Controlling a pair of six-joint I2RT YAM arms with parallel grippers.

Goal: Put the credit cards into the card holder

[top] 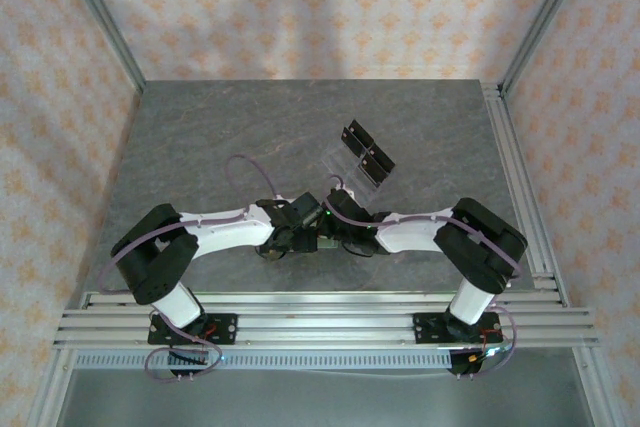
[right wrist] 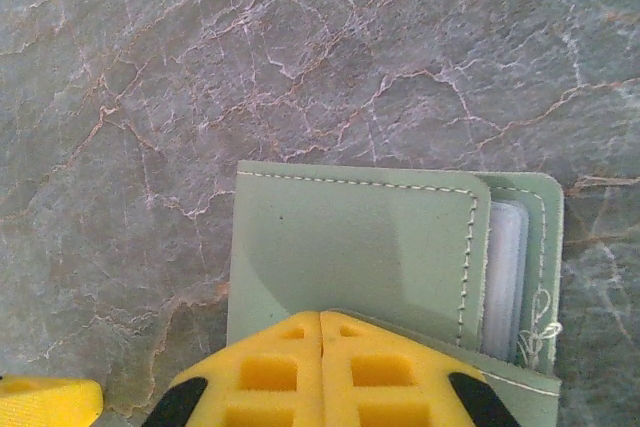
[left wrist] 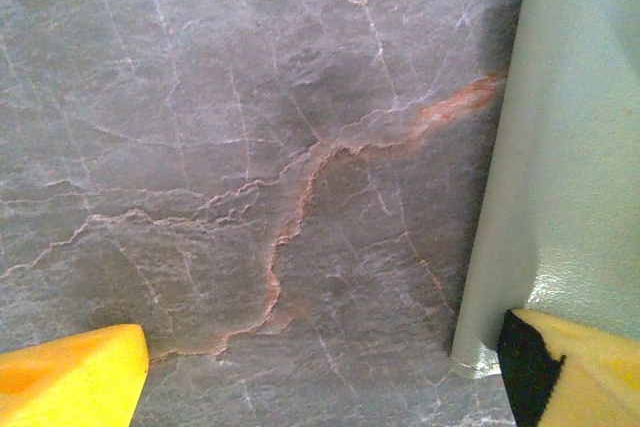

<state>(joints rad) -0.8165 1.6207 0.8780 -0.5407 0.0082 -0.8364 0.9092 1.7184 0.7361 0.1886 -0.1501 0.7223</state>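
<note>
The desk (top: pixel 200 147) is a grey, stone-patterned slab crossed by pale and rust-coloured veins, with aluminium rails along its near and right edges. A clear acrylic rack (top: pixel 362 155) holding black pieces stands right of centre, in the middle depth of the slab. The sage-green card holder (right wrist: pixel 350 247) lies flat near the middle of the near side, with a pale card (right wrist: pixel 505 267) showing beside its stitched pocket edge.
</note>
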